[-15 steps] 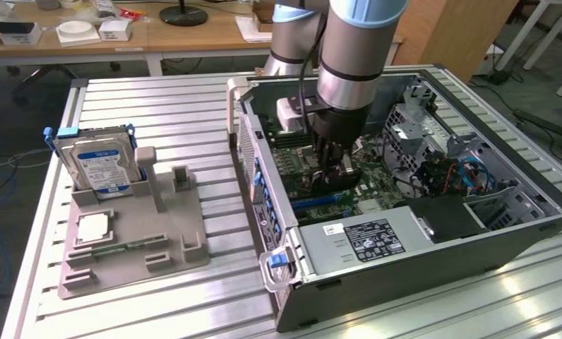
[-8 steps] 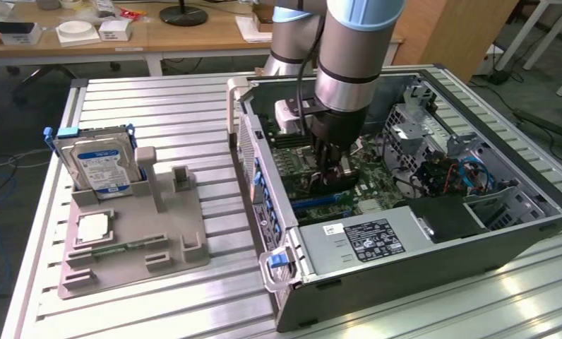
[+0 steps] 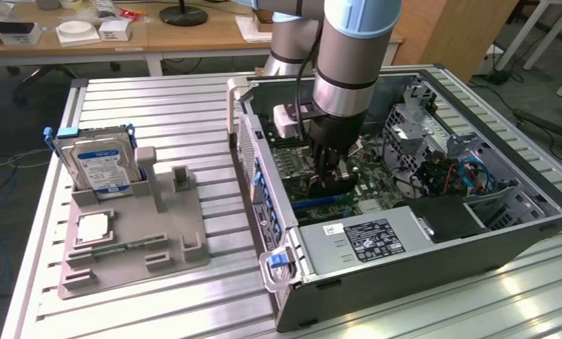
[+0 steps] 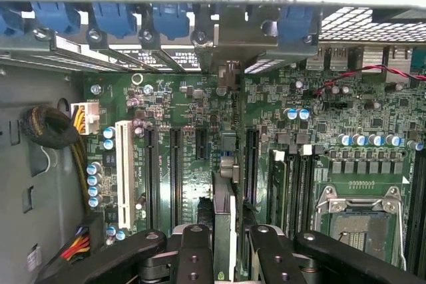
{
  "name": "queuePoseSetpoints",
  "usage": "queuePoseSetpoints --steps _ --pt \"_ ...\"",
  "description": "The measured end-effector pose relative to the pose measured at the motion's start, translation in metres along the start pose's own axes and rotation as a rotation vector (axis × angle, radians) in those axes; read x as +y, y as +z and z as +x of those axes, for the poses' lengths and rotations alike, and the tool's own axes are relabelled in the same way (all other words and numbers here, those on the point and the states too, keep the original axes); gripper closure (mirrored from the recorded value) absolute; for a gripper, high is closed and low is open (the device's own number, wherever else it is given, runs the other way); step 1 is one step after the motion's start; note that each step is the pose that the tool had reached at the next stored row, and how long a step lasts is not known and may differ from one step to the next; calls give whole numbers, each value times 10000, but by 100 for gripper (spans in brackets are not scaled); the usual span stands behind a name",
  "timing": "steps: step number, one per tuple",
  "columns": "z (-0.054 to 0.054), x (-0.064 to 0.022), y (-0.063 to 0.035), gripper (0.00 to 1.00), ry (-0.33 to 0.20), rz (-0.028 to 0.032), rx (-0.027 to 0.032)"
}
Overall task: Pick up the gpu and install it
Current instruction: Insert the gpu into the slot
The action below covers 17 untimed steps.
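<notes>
My gripper (image 3: 330, 171) reaches down inside the open computer case (image 3: 262, 212), just above the green motherboard (image 3: 375, 185). It is shut on the gpu (image 3: 326, 186), a dark card held on edge. In the wrist view the gpu (image 4: 223, 221) runs edge-on between the black fingers (image 4: 194, 252) of the gripper (image 4: 226, 257). It lies along a slot of the motherboard (image 4: 186, 98). Its silver bracket (image 4: 229, 38) stands at the case's rear wall, among the blue slot clips. I cannot tell whether the card is seated in the slot.
A grey fixture (image 3: 130, 233) on the slatted table, at the exterior view's left, holds a silver hard drive (image 3: 97, 166), a processor chip (image 3: 92, 227) and a green memory stick (image 3: 121, 247). Inside the case are the power supply (image 3: 366, 240), the drive cage with cables (image 3: 441, 169), and an empty processor socket (image 4: 356, 221).
</notes>
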<state>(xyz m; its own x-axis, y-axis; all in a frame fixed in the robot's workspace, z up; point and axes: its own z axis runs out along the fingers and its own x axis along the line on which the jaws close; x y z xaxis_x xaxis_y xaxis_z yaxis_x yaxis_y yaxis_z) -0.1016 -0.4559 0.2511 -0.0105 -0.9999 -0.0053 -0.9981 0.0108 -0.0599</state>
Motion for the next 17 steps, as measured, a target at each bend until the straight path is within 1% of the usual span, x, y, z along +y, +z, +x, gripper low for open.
queuePoseSetpoints --steps 17 --pt "0 1 12 74 44 2 -1"
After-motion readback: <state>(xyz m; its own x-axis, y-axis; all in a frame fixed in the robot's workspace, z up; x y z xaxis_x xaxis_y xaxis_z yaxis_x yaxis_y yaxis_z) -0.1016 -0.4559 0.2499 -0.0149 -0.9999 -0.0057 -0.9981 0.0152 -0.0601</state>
